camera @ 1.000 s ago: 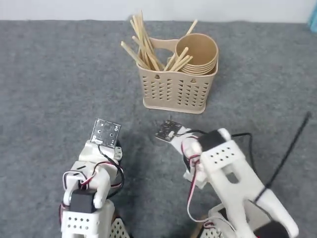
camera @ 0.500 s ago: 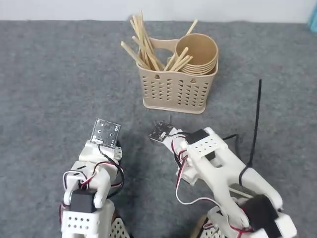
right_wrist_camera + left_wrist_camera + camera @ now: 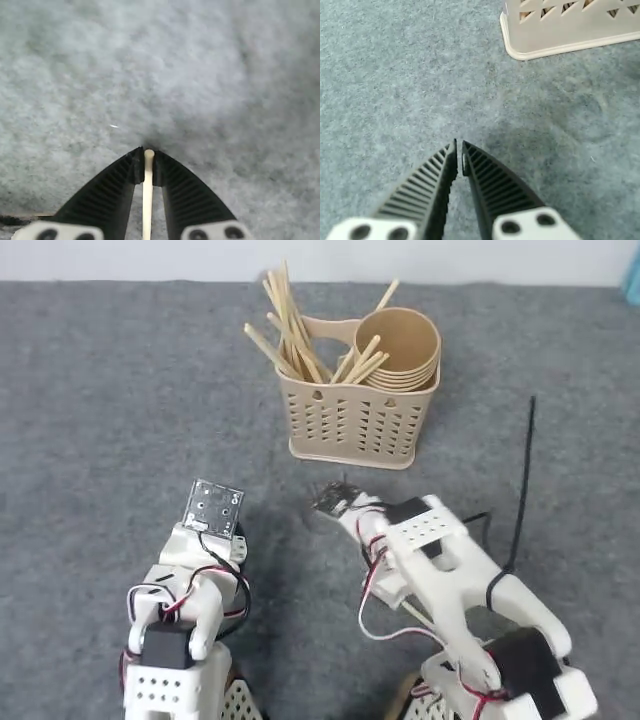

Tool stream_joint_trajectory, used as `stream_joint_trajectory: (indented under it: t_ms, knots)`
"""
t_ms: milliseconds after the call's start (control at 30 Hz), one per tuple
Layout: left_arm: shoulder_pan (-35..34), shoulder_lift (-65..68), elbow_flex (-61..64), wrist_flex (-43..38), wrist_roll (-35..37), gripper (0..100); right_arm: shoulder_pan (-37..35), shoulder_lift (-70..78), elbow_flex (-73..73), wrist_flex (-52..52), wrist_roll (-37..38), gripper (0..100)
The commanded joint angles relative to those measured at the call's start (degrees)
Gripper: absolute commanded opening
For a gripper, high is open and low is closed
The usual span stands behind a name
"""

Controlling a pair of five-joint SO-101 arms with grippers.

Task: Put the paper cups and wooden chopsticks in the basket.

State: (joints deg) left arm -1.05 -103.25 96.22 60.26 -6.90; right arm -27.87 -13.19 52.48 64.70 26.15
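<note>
In the high view, a beige perforated basket [image 3: 355, 425] is seen standing upright toward the far side of the grey-covered bench [image 3: 100, 390]. A nested stack of paper cups [image 3: 400, 345] is held in the half of the basket on the right arm's side. A bundle of wooden chopsticks [image 3: 292, 325] is propped in the other half and fanned out above the rim, with a few sticks leaned across against the cup stack. The left arm [image 3: 185, 590] is placed at the near edge, well apart from the basket. The right arm [image 3: 440, 560] is stretched low beside it, its front end near the basket's foot. A thin black wire [image 3: 522, 480] is seen rising beside the right arm.

In the left wrist view, the left hand [image 3: 459, 145] is shown over the grey bench with its two ribbed jaws drawn almost together, so that only a narrow slit is left between the tips. Nothing is held in it. A lower corner of the basket is seen farther off, resting on the bench.

In the right wrist view, the right hand [image 3: 148, 151] is closed on a single chopstick [image 3: 147, 200]. The stick is gripped between the jaws and lined up along them, its pale end reaching just to the fingertips. The grey bench lies beneath, and whether it is touched by the tips cannot be told.
</note>
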Motion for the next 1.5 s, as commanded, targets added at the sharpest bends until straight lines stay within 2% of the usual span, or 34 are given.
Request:
stream_joint_trajectory:
  t_ms: [0,433,667,900,1133,1333,1467]
  knots:
    - [0.09,-1.14,0.31,-1.76,-0.62,1,2.59,-3.65,-2.29,2.68,-0.70,0.9]
    - [0.09,-1.14,0.31,-1.76,-0.62,1,2.86,-44.53,-14.07,21.23,-15.30,0.9]
    - [0.09,-1.14,0.31,-1.76,-0.62,1,2.86,-57.27,-20.92,22.11,-21.98,0.9]
    - [0.09,-1.14,0.31,-1.76,-0.62,1,2.86,-62.90,-21.71,9.71,-31.21,0.9]
    - [0.09,-0.97,0.31,0.44,-0.44,1,2.86,-62.99,-21.54,-9.45,-39.21,0.9]
    - [0.09,-0.97,0.31,0.53,-0.44,1,2.86,-58.42,-22.33,-32.04,-40.09,0.9]
    - [0.09,-0.97,0.31,0.70,-0.44,1,2.95,-48.66,-27.34,-39.43,-40.09,0.9]
